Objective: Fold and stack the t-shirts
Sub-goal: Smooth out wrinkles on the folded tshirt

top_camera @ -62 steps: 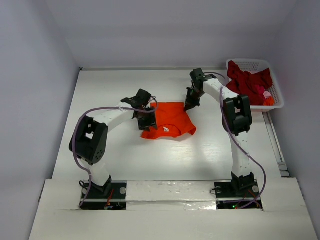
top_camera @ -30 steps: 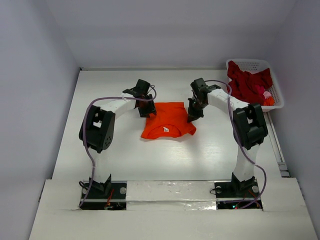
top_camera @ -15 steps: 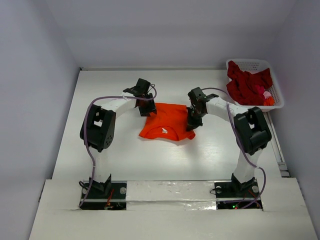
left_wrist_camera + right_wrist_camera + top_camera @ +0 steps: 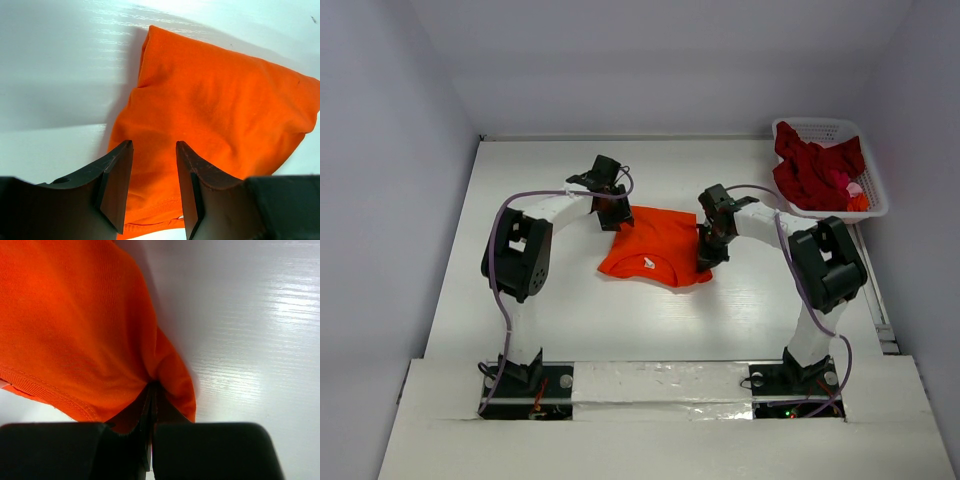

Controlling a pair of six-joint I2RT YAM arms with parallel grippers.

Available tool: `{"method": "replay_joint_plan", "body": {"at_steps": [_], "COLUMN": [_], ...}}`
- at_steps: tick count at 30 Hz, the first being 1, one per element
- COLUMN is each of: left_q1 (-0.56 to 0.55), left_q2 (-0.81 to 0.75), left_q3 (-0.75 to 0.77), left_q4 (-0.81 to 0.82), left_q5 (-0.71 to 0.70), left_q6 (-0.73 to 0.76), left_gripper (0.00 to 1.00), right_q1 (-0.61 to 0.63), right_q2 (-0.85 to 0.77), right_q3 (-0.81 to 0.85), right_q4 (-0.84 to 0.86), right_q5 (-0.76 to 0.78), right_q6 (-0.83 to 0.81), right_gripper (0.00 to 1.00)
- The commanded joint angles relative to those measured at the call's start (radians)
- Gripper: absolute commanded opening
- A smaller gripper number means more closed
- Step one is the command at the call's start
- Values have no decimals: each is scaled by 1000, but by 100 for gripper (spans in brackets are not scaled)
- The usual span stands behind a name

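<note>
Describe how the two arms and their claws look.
The left arm and the right arm are built alike: white tube-like links joined by bulky black joint housings. A thin purple cable loops loosely along each one. The left claw and the right claw are matte black, each with two flat, blade-like fingers.

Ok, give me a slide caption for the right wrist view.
Right gripper shut on a bunched edge of the orange t-shirt above the white table.
</note>
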Motion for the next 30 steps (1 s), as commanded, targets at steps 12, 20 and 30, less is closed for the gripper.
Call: {"method": "replay_joint_plan", "body": {"at_steps": [12,20,30], "left_q1": [26,26,26], "left_q2": [-78,-86,-78], "left_q3": [-20,-6,3], "left_q4": [-19,-30,-28], "left_q5": [4,4,6], "left_q6": [18,21,16], "left_gripper": [37,37,37], "right_q1": [10,10,44], "right_q2": [-115,-188,-228], "right_q3": [63,79,-48], "right_q4": [-34,-78,-48], "right_q5": [96,84,102], "right_q6": [25,37,32], "right_gripper": [0,0,0]}}
